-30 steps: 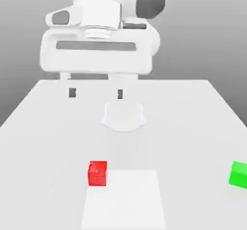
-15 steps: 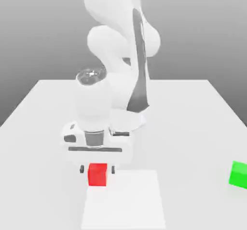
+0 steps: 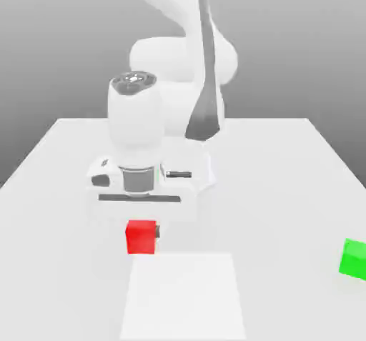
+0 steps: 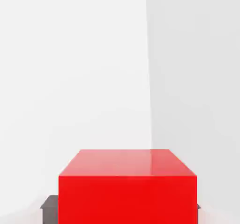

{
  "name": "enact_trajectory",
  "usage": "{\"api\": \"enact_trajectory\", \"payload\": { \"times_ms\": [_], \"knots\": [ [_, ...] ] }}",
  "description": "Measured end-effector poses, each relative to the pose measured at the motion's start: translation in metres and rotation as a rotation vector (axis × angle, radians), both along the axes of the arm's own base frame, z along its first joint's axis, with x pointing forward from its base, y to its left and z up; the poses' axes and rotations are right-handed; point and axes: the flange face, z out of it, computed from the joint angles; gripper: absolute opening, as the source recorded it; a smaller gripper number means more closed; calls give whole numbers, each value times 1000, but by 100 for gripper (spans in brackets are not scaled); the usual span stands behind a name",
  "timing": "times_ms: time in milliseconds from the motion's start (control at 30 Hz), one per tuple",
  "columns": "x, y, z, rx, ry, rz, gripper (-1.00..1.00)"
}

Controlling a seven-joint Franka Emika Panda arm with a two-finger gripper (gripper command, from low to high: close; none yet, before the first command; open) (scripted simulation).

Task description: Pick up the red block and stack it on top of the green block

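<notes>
- Count: one red block (image 3: 141,236), one green block (image 3: 353,258), one robot arm (image 3: 171,82), one gripper (image 3: 141,234), one white table (image 3: 286,182), one lighter square patch (image 3: 184,297) on the table.
- Gripper: points straight down, clamped on the red block. A dark fingertip (image 3: 156,231) shows on the side of the block toward the exterior view's right; the other is hidden behind the block.
- Hand view: the red block (image 4: 126,185) sits between two dark finger pads (image 4: 48,202), one at each lower corner of the block, both touching its sides.
- Red block: sits directly under the hand, just behind the far edge of the lighter patch, toward that patch's corner on the exterior view's left. Whether it touches the table or hangs slightly above it I cannot tell.
- Green block: on the table at the exterior view's right edge, partly cut off by the frame, well apart from the red block and from the gripper.
- Stack: not made; the two blocks are separate.
</notes>
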Motion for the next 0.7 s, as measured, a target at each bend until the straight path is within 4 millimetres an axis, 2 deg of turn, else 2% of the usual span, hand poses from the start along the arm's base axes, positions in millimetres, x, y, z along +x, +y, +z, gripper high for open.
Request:
{"api": "enact_trajectory", "payload": {
  "times_ms": [100,200,300,400,433,467,567,600,700],
  "knots": [
    [20,74,7,-7,1,185,-100],
    [25,152,14,-10,1,362,-100],
    [10,241,21,-7,1,555,-100],
    [-20,321,29,2,1,726,-100],
    [-29,342,29,5,2,770,-100],
    [-32,351,23,7,2,785,-100],
    [-35,358,-10,8,1,798,-100],
    [-35,358,-23,8,1,799,100],
    [-35,358,-23,8,1,799,100]
  ]
}}
